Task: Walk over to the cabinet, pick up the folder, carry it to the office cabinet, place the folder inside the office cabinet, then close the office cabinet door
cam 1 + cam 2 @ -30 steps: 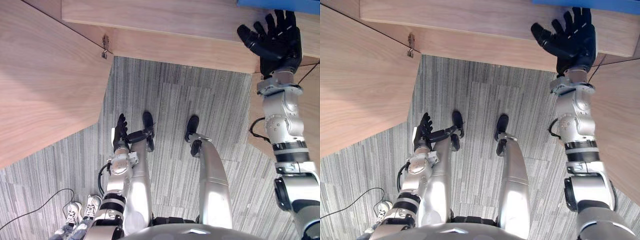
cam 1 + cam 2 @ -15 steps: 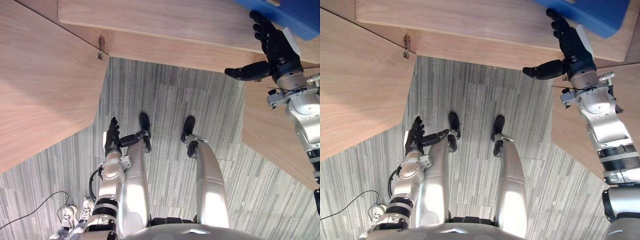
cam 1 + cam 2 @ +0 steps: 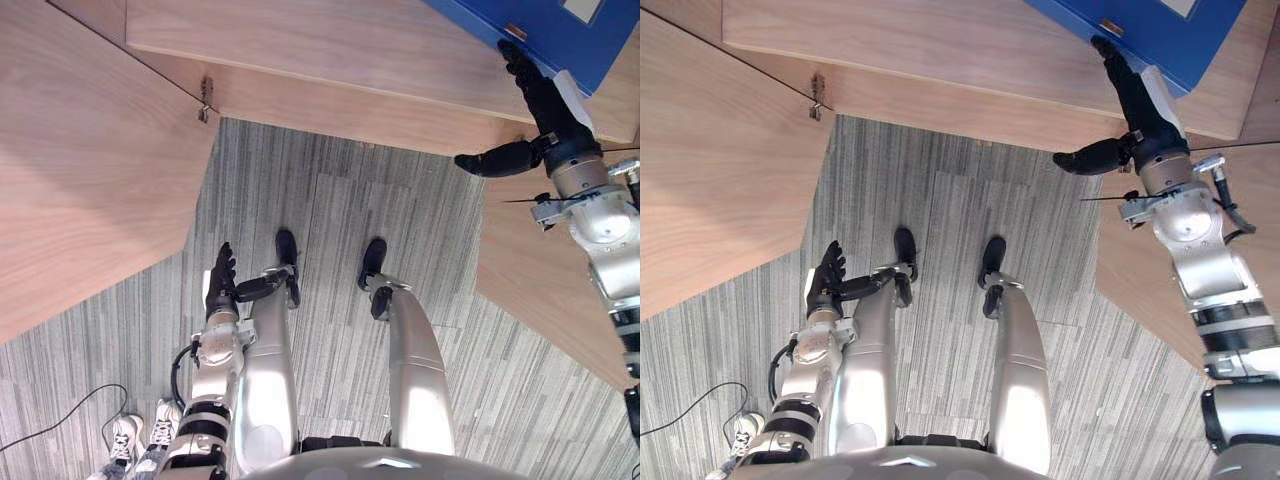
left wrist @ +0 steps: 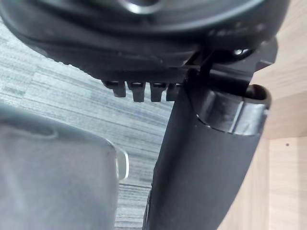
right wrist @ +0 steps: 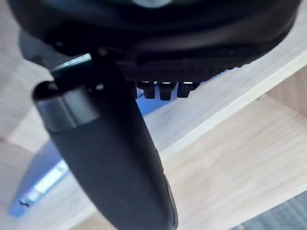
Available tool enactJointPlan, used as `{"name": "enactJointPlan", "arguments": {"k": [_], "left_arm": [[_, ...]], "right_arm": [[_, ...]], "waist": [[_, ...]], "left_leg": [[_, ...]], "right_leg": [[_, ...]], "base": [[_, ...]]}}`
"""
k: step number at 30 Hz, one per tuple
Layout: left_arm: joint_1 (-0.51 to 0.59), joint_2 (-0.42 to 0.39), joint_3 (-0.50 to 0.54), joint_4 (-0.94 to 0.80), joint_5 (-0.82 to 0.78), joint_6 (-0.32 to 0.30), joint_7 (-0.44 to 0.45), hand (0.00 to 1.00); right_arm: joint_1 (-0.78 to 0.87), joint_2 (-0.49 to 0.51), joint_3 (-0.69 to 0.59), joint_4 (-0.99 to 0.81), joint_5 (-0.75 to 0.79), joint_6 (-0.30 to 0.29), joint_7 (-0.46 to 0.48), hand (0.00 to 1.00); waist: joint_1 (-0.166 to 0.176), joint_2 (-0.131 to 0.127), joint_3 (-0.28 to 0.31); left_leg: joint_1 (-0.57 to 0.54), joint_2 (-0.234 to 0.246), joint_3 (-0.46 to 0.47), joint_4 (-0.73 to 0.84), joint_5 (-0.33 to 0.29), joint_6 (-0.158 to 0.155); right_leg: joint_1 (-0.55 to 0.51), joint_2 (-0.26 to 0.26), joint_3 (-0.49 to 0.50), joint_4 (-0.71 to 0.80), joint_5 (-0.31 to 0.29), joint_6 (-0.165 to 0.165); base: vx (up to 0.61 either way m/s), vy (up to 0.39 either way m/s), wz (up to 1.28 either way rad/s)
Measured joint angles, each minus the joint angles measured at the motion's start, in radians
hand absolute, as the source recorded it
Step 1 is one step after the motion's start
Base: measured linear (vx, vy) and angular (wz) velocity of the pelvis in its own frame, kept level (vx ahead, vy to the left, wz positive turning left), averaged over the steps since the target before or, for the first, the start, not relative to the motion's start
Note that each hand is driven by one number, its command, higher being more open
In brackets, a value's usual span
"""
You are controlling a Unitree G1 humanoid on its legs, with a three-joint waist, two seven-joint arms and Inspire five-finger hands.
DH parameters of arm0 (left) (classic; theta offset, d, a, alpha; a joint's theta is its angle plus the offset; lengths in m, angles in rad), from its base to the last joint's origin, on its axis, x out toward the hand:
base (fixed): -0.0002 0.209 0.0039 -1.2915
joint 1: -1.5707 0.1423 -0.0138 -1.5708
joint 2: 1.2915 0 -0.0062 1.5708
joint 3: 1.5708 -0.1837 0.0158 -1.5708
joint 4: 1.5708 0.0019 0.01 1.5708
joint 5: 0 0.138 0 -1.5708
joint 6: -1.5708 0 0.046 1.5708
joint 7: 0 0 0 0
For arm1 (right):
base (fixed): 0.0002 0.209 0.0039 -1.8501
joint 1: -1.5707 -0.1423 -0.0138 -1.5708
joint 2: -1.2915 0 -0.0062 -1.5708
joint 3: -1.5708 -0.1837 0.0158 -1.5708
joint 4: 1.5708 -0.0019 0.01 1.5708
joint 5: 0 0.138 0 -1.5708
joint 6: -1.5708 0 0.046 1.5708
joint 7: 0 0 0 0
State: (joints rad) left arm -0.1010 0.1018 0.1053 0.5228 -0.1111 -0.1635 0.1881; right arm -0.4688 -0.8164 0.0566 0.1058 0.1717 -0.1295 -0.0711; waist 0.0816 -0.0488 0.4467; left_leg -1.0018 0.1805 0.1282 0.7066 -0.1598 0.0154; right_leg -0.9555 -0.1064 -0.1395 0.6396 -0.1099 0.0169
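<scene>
The blue folder (image 3: pixel 560 30) lies skewed on the wooden cabinet shelf (image 3: pixel 330 50) at the far right, one corner toward the shelf's front edge. My right hand (image 3: pixel 552 118) is stretched out to it, open, its straight fingers laid along the folder's near edge and its thumb (image 3: pixel 495 160) sticking out sideways over the floor. The right wrist view has that thumb (image 5: pixel 110 158) in front of the folder (image 5: pixel 43 177) and the pale shelf board (image 5: pixel 230 143). My left hand (image 3: pixel 220 282) hangs open by my side, holding nothing.
The cabinet's left door (image 3: pixel 90 170) stands open at the left, with a metal hinge (image 3: pixel 207 100) at its inner corner. The right door (image 3: pixel 560 290) stands open under my right arm. Grey striped carpet (image 3: pixel 340 200) lies between them. A person's shoes (image 3: pixel 125 440) show at the lower left.
My right hand has turned from palm-flat to edge-on, against the folder. More of the folder now shows, skewed on the shelf. The left hand has shifted slightly.
</scene>
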Motion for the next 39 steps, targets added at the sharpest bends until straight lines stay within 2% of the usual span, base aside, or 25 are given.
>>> {"name": "enactJointPlan", "arguments": {"k": [6,11,16,21,28,39], "left_arm": [[-0.002,-0.012,-0.001,-0.020,0.007,-0.002,0.006,1.00],[-0.007,-0.023,0.003,-0.028,0.026,-0.002,0.022,1.00],[-0.034,-0.038,0.002,-0.027,0.043,-0.002,0.032,1.00],[-0.041,-0.051,0.000,-0.030,0.047,-0.002,0.038,1.00],[-0.041,-0.050,0.001,-0.028,0.055,-0.001,0.054,1.00],[-0.052,-0.031,0.029,-0.031,0.052,-0.003,0.073,1.00]], "right_arm": [[0.002,0.161,-0.072,-0.182,0.004,-0.029,-0.132,0.00],[-0.058,0.196,-0.074,-0.212,-0.148,-0.034,-0.209,0.00],[-0.115,0.201,-0.044,-0.212,-0.293,-0.024,-0.244,0.00],[-0.132,0.205,0.057,-0.200,-0.408,-0.003,-0.244,0.00],[-0.187,0.226,0.101,-0.103,-0.408,0.019,-0.239,0.00],[-0.303,0.223,0.121,0.091,-0.406,0.050,-0.240,0.00]], "waist": [[0.003,0.000,0.000],[0.006,0.001,-0.001],[0.013,0.002,-0.001],[0.010,0.003,-0.002],[0.012,0.004,-0.002],[0.016,0.006,-0.002]], "left_leg": [[0.000,-0.001,0.003,0.001,-0.001,-0.001],[-0.009,0.001,0.002,0.020,-0.014,-0.007],[-0.016,-0.001,0.002,0.027,-0.017,-0.008],[-0.016,-0.009,0.000,0.026,-0.016,-0.007],[-0.022,-0.022,-0.001,0.019,-0.011,-0.001],[-0.115,-0.025,-0.029,0.064,-0.009,0.001]], "right_leg": [[-0.004,0.000,0.003,0.004,-0.002,0.000],[-0.011,-0.004,0.003,0.024,-0.015,0.000],[-0.021,-0.007,0.003,0.038,-0.021,0.001],[-0.021,-0.016,0.002,0.044,-0.024,0.002],[-0.028,-0.028,-0.001,0.046,-0.024,0.003],[-0.107,-0.036,-0.019,0.092,-0.037,0.000]], "base": [[0.00,0.000,0.00],[0.00,0.000,0.00],[0.04,-0.001,0.02],[0.01,0.002,0.03],[0.01,0.004,0.05],[0.01,-0.013,0.04]]}}
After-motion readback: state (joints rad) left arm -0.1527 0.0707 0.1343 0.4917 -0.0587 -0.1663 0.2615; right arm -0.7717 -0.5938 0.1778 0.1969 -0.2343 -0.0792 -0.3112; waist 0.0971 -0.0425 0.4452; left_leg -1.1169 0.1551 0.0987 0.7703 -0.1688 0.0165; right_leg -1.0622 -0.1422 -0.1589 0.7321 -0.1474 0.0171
